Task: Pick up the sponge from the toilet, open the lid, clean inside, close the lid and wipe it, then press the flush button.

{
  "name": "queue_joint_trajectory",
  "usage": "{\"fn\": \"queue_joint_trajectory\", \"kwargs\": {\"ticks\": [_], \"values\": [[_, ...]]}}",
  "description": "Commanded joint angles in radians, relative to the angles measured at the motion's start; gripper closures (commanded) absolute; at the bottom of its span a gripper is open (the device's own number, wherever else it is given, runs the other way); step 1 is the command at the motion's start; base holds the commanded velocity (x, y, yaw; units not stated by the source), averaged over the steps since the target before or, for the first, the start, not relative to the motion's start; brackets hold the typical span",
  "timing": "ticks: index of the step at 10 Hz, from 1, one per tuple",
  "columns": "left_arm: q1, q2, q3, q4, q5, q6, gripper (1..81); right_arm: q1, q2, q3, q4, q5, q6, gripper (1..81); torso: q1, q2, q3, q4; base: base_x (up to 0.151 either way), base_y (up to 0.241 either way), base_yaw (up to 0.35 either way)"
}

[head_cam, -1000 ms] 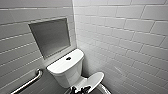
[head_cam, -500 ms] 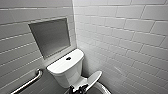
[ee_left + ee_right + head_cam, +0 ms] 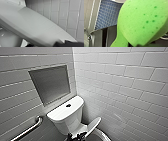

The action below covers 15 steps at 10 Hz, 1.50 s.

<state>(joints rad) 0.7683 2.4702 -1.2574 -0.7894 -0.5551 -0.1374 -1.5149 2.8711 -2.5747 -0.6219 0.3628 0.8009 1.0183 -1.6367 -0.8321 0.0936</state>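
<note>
White tiles point(image 3: 130, 84) are backing the toilet point(image 3: 67, 115), lid point(image 3: 93, 125) tilting up; right end effector point(image 3: 140, 45) is clutching the sponge point(image 3: 141, 21); left end effector point(image 3: 63, 43) grip unclear.

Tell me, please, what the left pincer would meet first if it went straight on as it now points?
Most likely the lid, slanting close in front of the left pincer; the tiled wall lies beyond. Depth is hard to judge.

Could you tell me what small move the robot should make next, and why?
Probably tip the lid further back toward the tank: it stands only half raised, with the left pincer right beside it, and the sponge is already held aloft before the right wrist camera.
</note>
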Motion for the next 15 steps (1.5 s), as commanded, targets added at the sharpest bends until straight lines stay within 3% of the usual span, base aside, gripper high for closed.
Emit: {"fn": "queue_joint_trajectory", "kwargs": {"ticks": [1, 3, 7, 10, 15], "values": [[-0.122, -0.043, 0.003, 0.044, 0.006, -0.168, 1.0, 0.026, -0.013, 0.002, -0.018, -0.033, -0.003, 81.1, 0.000, 0.000, 0.000, 0.000, 0.000, 0.000, 0.000], [-0.157, -0.045, -0.010, 0.085, -0.034, -0.272, 1.0, 0.024, -0.011, -0.002, -0.018, -0.033, -0.003, 81.1, 0.000, 0.000, 0.000, 0.000, 0.000, 0.000, 0.000], [-0.217, 0.009, -0.089, 0.042, -0.022, -0.378, 1.0, 0.024, 0.019, -0.039, -0.016, -0.048, -0.003, 81.1, 0.000, 0.000, 0.000, 0.000, 0.000, 0.000, 0.000], [-0.266, -0.011, -0.099, 0.033, -0.031, -0.390, 1.0, 0.020, 0.032, -0.065, -0.018, -0.048, -0.002, 81.1, 0.000, 0.000, 0.000, 0.000, 0.000, 0.000, 0.000], [-0.327, -0.069, -0.218, 0.029, -0.029, -0.530, 1.0, 0.015, 0.030, -0.062, -0.016, -0.048, 0.006, 81.1, 0.000, 0.000, 0.000, 0.000, 0.000, 0.000, 0.000]]}}
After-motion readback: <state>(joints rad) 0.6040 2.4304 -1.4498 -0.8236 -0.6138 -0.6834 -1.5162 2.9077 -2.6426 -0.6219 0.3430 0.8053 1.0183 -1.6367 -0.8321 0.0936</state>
